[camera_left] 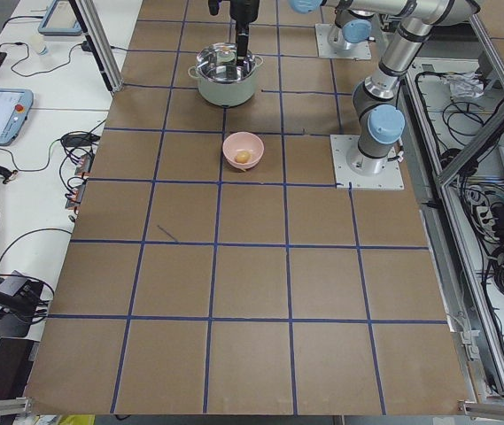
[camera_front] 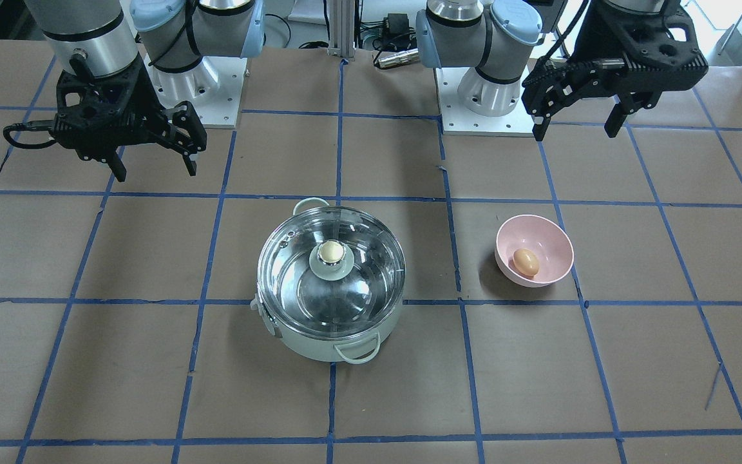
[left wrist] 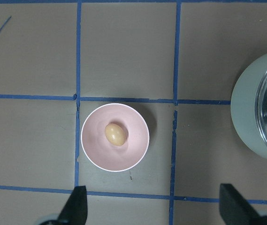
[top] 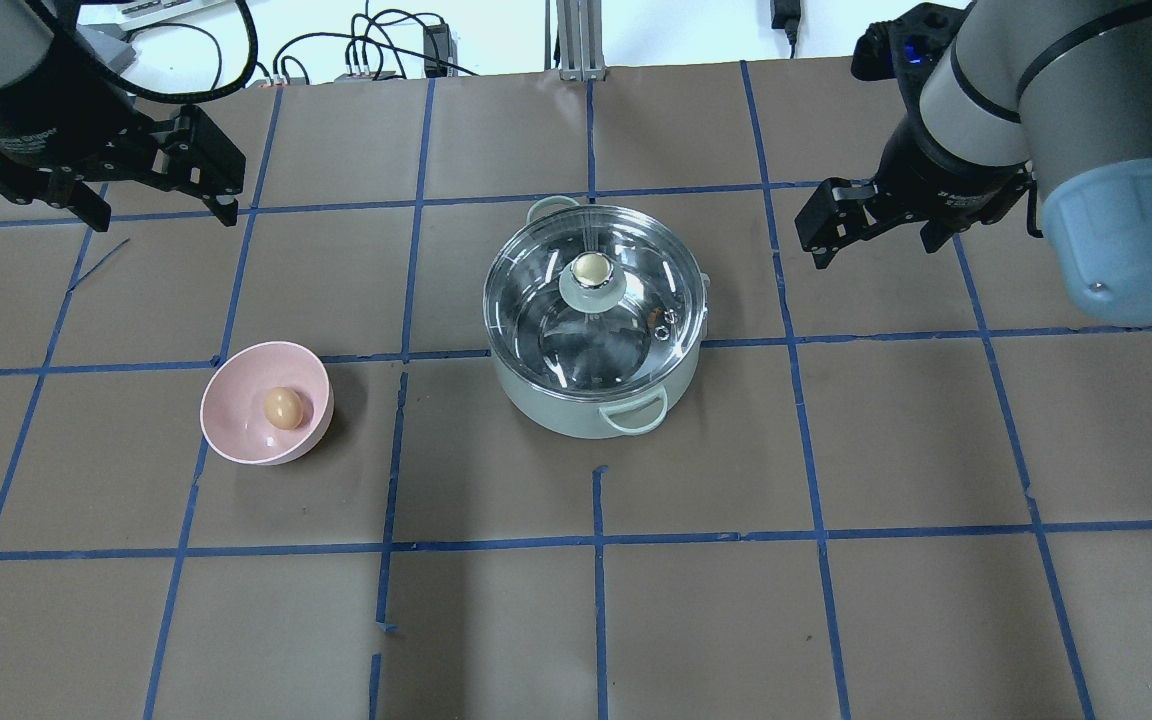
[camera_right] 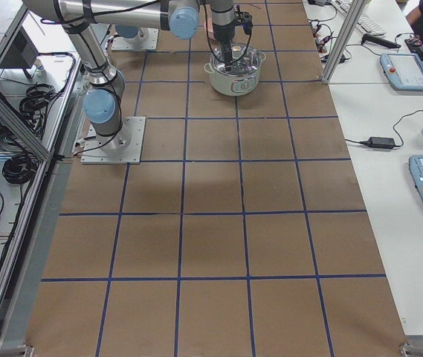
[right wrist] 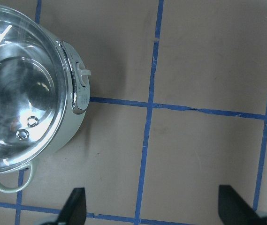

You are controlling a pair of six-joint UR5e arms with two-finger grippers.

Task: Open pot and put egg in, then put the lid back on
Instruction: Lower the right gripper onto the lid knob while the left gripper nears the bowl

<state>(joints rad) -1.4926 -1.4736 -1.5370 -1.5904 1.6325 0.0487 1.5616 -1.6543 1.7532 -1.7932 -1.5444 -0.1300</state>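
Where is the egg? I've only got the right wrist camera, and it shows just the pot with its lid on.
Observer: The egg lies in a pink bowl, on the table toward the left arm's side of the pot.
Operator: Is the left gripper holding anything?
Observer: No, it hangs open and empty above the table, apart from the pink bowl.
Operator: Is the knob on the lid free?
Observer: Yes, the knob sits at the lid's centre with nothing touching it.
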